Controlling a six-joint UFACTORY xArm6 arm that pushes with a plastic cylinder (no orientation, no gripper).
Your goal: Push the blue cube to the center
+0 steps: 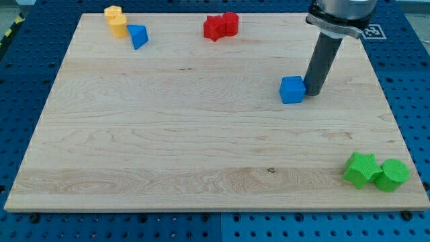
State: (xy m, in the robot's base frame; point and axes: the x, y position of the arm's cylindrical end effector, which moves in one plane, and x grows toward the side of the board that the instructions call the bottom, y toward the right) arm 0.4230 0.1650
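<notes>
Now my tip (313, 93) touches the blue cube's (292, 89) right side.

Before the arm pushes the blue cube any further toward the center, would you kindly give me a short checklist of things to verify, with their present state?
1. My tip is beside the blue cube, on its side toward the view's right: ok.
2. Tip actually touching the cube: cannot tell; they look adjacent.
3. Cube already at the center of the wooden board: not ok; it sits toward the view's right of the middle.
4. Path toward the view's left free of blocks: ok.
5. Other blocks far from the route: ok; the blue wedge-like block and yellow block lie at the top left, the red blocks at the top, the green blocks at the bottom right.
</notes>
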